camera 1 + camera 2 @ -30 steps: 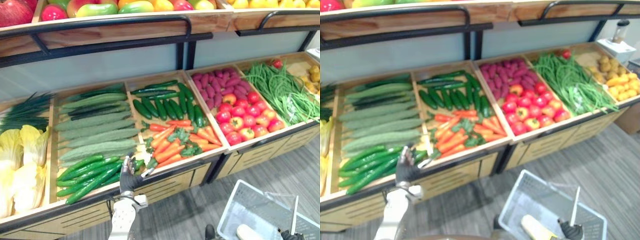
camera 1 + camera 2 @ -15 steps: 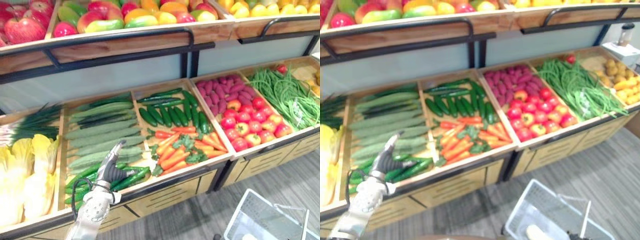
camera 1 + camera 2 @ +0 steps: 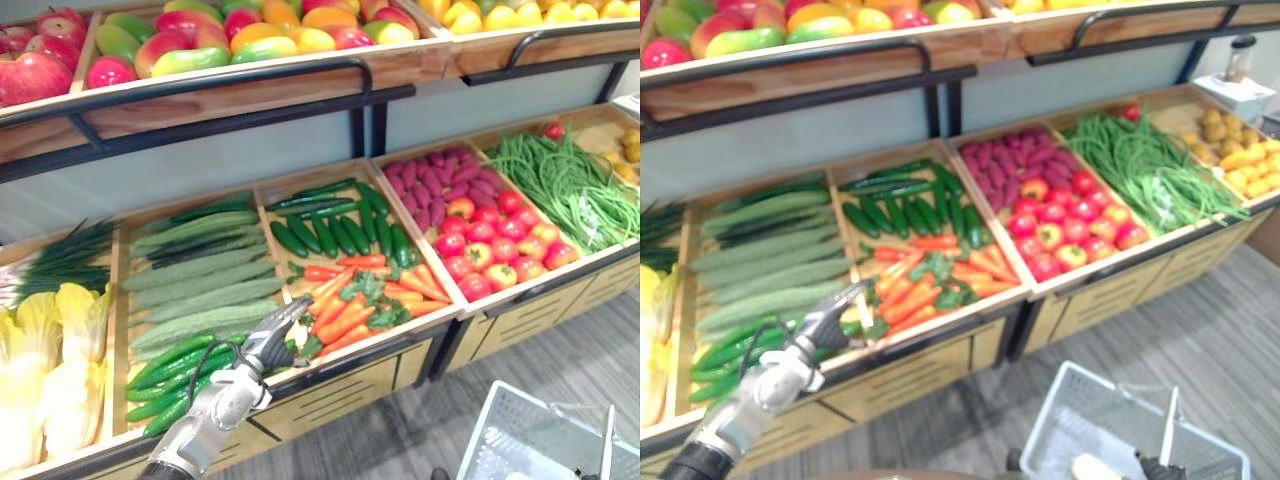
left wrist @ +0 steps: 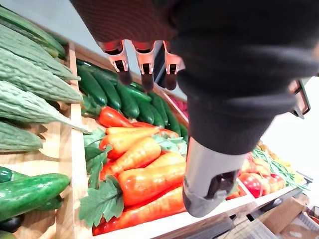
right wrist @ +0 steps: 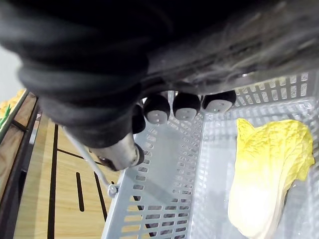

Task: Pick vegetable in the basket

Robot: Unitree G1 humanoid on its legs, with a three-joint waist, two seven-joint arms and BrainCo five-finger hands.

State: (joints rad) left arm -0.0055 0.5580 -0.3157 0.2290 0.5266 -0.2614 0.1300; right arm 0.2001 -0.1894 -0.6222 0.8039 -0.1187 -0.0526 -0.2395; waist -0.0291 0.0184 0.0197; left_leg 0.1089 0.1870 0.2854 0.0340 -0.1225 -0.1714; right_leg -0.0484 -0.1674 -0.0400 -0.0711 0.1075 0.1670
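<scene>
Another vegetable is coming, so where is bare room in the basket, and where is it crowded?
Bare mesh floor lies between the cabbage and the wall of the basket where the handle hinges. The side where the cabbage lies is crowded.

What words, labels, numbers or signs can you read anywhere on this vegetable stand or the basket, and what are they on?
None can be read. No price tag, label or sign shows on the wooden crates, on the upper fruit shelf or on the grey basket.
</scene>
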